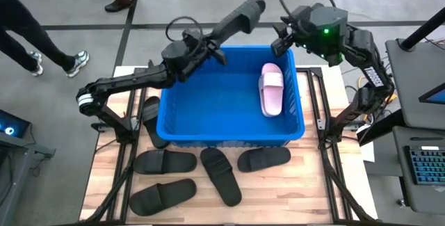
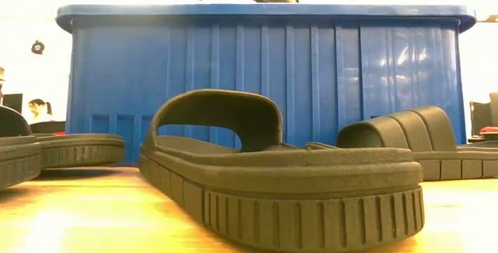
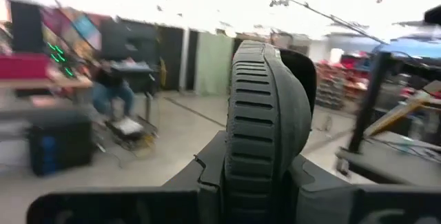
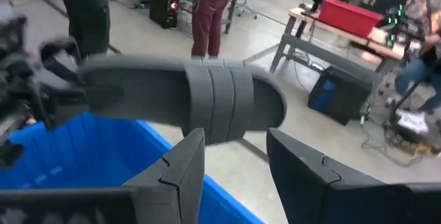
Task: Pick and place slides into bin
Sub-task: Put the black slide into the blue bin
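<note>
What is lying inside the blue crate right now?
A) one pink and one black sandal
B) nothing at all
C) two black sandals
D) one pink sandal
D: in the high view only one pale pink slide lies inside the bin; the left gripper holds a black slide above the bin's far rim, and the other black slides lie on the table.

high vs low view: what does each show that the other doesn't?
High only: pink slide lying inside the bin, right gripper open at the bin's far rim, and a black slide left of the bin. Low only: the bin's ribbed front wall and the nearest slide's tread. Both: blue bin, left gripper shut on a black slide above it.
</note>
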